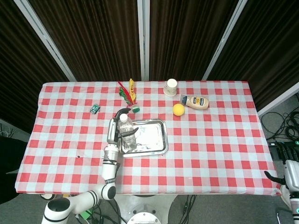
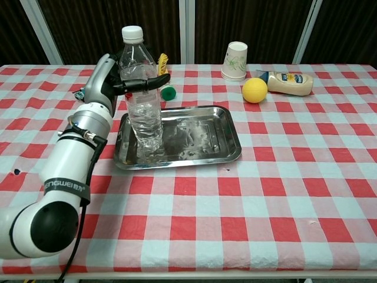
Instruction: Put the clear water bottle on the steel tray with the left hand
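Clear water bottle upright on the left portion of the steel tray, base apparently resting on the tray floor near the left rim, as judged from the chest view. Left hand wrapped around the upper body of the bottle; dark thumb across the front just below the shoulder, fingers behind. Right hand barely visible at the lower right edge of the head view; fingers open. Principal risk: toppling on release. Tall, narrow, lightweight container, high grip point, base close to the sloped rim. Likely causes: fingers dragging the bottle sideways while opening, or base seated partly on the rim slope rather than flat. Secondary risk: sliding of the tray on the checked tablecloth under lateral push. Recommended: confirm flat seating, open fully, withdraw straight away from the bottle.
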